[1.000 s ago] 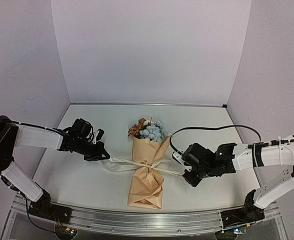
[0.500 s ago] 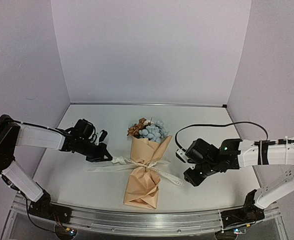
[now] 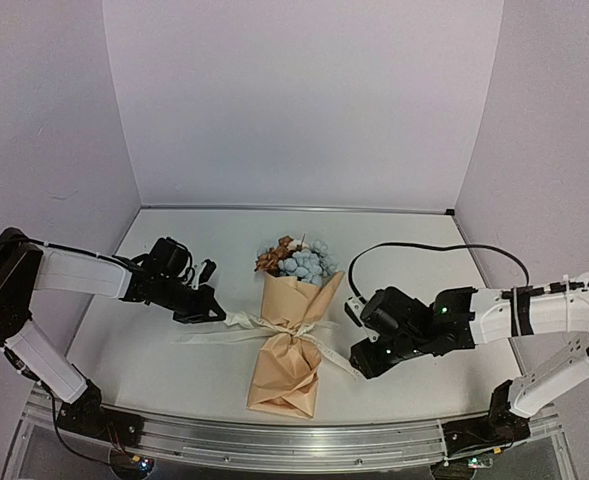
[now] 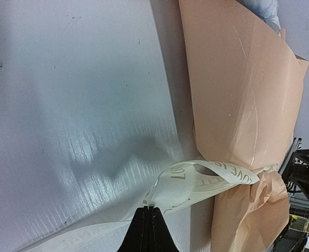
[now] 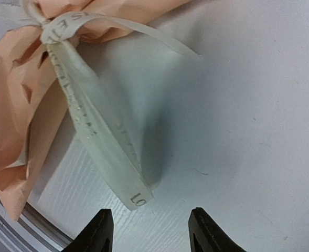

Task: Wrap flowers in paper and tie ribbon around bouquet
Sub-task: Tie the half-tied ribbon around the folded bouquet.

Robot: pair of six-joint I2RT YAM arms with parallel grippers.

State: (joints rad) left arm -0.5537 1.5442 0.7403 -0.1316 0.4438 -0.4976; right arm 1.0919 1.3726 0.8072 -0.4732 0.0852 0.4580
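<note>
Tan paper (image 3: 286,375) is already rolled into a cone round the flowers (image 3: 299,262), with blue and brown-orange heads poking out at the far, wide end. Bouquet (image 3: 299,298) lies flat mid-worktop (image 3: 414,262), between the two arms, narrow end toward the bases. Ribbon (image 3: 264,324) runs round the waist, where the paper is cinched in and crumpled below. It crosses on top, and one loop shows in the left wrist view; cannot tell if that is a finished bow or only a first knot. Left hand (image 4: 150,211): fingers together, the left tail of the ribbon nipped at their tips, low over the worktop just left of the bouquet. Right hand (image 5: 150,219): fingers apart, nothing between them. The right tail lies slack on the worktop just ahead of them, its cut end free and not touching either finger. Judgement: wrapping is done and the ribbon is on and drawn in, so the task looks near its end. What is left, if anything, is snugging or finishing the knot and letting go on the left. The slack on the right suggests the tie may loosen if the left hand pulls alone
</note>
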